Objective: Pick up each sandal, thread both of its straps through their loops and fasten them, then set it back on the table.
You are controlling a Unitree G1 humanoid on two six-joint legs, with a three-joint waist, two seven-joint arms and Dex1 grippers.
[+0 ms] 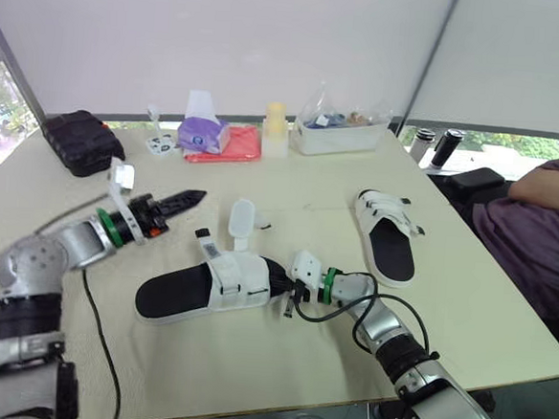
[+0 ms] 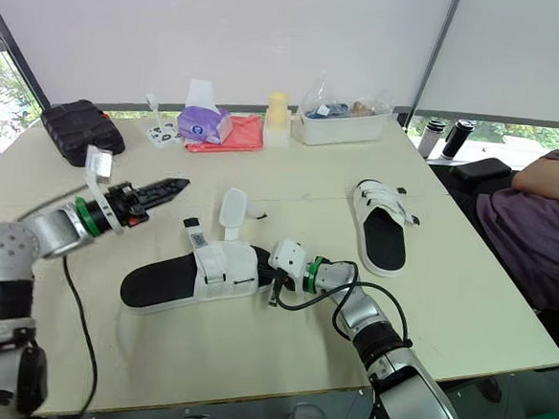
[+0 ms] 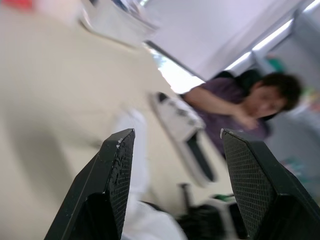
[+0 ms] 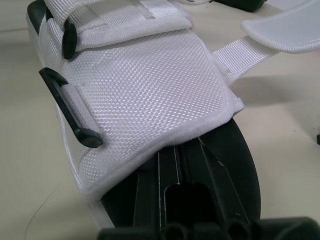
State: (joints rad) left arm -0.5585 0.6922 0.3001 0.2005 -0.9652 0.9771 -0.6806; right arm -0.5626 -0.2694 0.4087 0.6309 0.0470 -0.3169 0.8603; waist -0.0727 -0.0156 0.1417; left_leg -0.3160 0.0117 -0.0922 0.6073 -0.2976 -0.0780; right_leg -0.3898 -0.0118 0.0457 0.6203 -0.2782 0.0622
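White-strapped near sandal [image 1: 225,280] has the right gripper's shut fingers tucked into its toe opening, seemingly steadying it while the left gripper [image 1: 196,198] hovers spread-fingered near the loose strap [image 1: 242,216].

I see near sandal [image 1: 207,286] with white mesh-weave straps, black sole; far sandal [image 1: 385,236] white over black too; table [image 1: 250,361] cream; case [image 1: 81,141] black; tissue pack [image 1: 203,132] purple; cloth [image 1: 238,147] red; person's shirt [image 1: 537,237] purple; left gripper [image 1: 196,198] black, green ring.
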